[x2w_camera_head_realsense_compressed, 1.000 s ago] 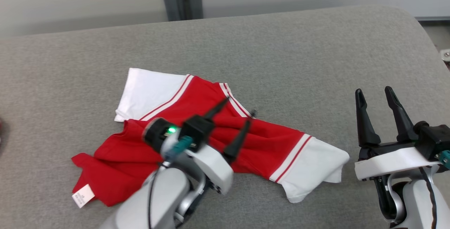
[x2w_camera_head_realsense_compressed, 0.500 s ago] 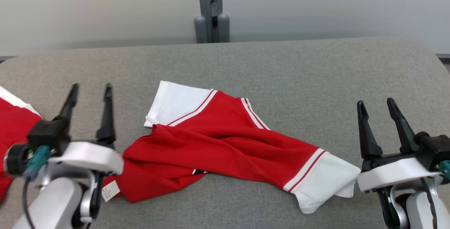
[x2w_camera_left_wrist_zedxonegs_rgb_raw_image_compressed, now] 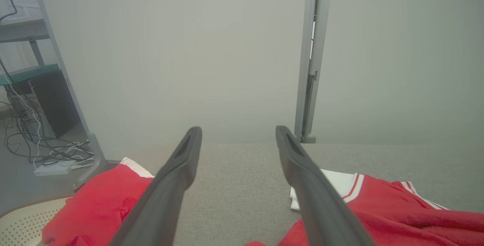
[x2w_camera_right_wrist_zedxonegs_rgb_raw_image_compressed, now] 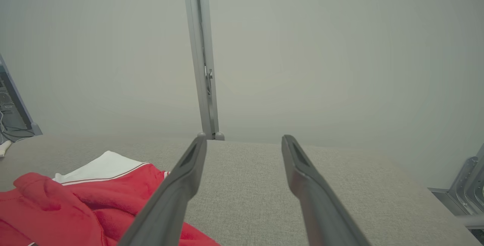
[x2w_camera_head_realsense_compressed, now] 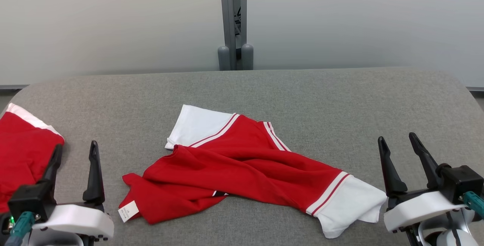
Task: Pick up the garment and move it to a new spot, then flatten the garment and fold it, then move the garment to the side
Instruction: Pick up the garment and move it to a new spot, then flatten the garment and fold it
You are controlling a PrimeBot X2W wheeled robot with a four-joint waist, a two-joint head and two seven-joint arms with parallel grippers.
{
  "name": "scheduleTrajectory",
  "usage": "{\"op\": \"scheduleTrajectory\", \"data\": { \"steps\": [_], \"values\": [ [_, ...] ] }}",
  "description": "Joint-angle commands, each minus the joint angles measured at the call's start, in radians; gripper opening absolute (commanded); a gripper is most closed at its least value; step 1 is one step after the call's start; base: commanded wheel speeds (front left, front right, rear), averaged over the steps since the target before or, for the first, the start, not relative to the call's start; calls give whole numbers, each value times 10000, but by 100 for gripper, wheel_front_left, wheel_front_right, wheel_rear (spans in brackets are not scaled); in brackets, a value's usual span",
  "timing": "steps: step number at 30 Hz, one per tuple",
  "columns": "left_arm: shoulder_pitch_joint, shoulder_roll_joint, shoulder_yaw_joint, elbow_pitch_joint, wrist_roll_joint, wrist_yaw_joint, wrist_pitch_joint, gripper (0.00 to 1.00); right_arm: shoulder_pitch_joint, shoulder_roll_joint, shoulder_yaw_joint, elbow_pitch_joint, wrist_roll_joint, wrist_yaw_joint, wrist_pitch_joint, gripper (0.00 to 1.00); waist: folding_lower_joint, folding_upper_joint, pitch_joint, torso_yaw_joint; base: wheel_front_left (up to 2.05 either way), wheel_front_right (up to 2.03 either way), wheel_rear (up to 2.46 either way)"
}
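Note:
A red garment [x2w_camera_head_realsense_compressed: 245, 163] with white sleeves and red-white stripes lies crumpled and twisted in the middle of the grey table [x2w_camera_head_realsense_compressed: 340, 98], a white label at its near left corner. In the left wrist view the garment [x2w_camera_left_wrist_zedxonegs_rgb_raw_image_compressed: 397, 208] sits right of my fingers; in the right wrist view the garment [x2w_camera_right_wrist_zedxonegs_rgb_raw_image_compressed: 87, 200] sits to their left. My left gripper [x2w_camera_head_realsense_compressed: 75, 146] stands open at the lower left, apart from the cloth, with nothing between its fingers [x2w_camera_left_wrist_zedxonegs_rgb_raw_image_compressed: 238, 129]. At the lower right my right gripper [x2w_camera_head_realsense_compressed: 396, 138] is open and empty [x2w_camera_right_wrist_zedxonegs_rgb_raw_image_compressed: 244, 138], just right of the white sleeve.
A second red garment [x2w_camera_head_realsense_compressed: 19, 151] with a white band lies at the table's left edge [x2w_camera_left_wrist_zedxonegs_rgb_raw_image_compressed: 102, 204]. A grey post [x2w_camera_head_realsense_compressed: 235, 19] rises behind the table's far edge against a pale wall. A white perforated basket [x2w_camera_left_wrist_zedxonegs_rgb_raw_image_compressed: 22, 227] and floor cables [x2w_camera_left_wrist_zedxonegs_rgb_raw_image_compressed: 45, 151] lie left of the table.
My left gripper, open, has drawn back from above the garment to the lower left. The head camera has risen, shifting the whole view. The right gripper has moved slightly.

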Motion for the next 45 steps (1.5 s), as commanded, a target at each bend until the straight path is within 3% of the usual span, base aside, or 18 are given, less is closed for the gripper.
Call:
{"op": "scheduleTrajectory", "data": {
  "steps": [1, 21, 27, 33, 35, 41, 45],
  "values": [
    [145, 91, -13, -55, -46, 39, 26, 100, 156, -50, -40, -78, 39, 23, 75, 100, 0, 0, -34, -19, 0, 0, 0],
    [169, 29, -438, -153, -13, 170, 401, 100, 336, 30, -334, -251, 58, 23, 218, 100, 0, 0, -36, -72, 0, 0, 0],
    [-172, 9, -728, -167, 47, -53, 705, 100, 273, 41, -289, -196, 85, 23, 198, 100, 0, 0, 35, -34, 0, 0, 0],
    [-1229, -198, -1643, 267, -172, -1028, 1997, 100, 103, 51, -72, -161, 102, 23, 219, 100, 0, 0, 318, -200, 0, 0, 0],
    [-1893, -436, -2093, 960, -426, -1677, 2750, 100, -35, 45, 97, -107, 139, 22, 167, 100, 0, 0, 561, -410, 0, 0, 0],
    [-3342, -973, -2500, 3711, -1016, -3148, 3534, 100, -383, 51, 339, 91, 186, 22, -4, 100, 0, 0, 1115, -997, 0, 0, 0],
    [-4004, -1188, -2550, 5140, -1312, -3845, 3779, 100, -520, 61, 327, 210, 190, 23, -109, 100, 0, 0, 1349, -1224, 0, 0, 0]
  ]
}}
